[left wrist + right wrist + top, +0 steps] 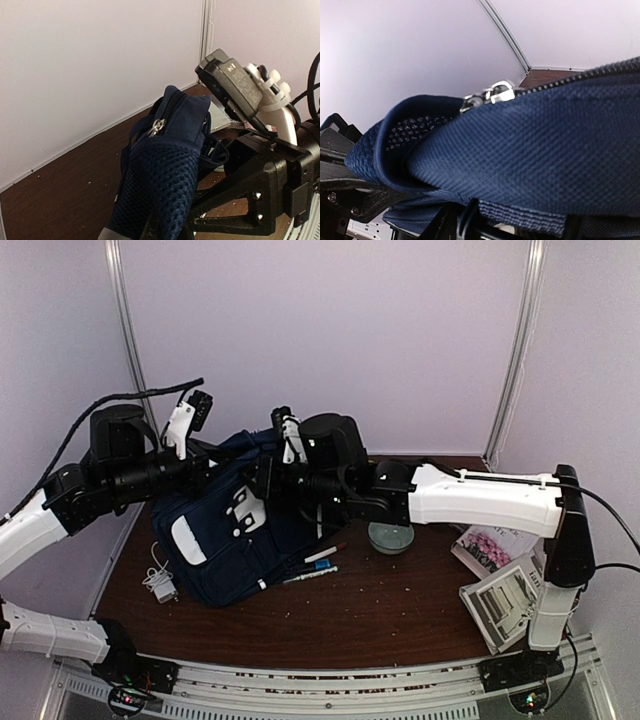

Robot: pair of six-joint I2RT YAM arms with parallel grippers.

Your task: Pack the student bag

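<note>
The student bag lies on the brown surface, and its top end is lifted up off it. The back wall stands close behind the bag. A side wall is near on the bag's left, so there is little room on those two sides. In front of the bag the surface is wide and open, all the way to the near edge. By the bag's front left corner sits a white charger with its cord. Some pens lie right by the bag's front right edge. Farther right of the bag is a round green dish, and well past that some books lie near the right wall. The left claw is at the bag's top left, pinched together on the blue mesh cloth and holding it up. The right claw is at the bag's top right, close to the silver zipper pulls. The blue cloth fills that arm's own camera, and this claw is partly open.
</note>
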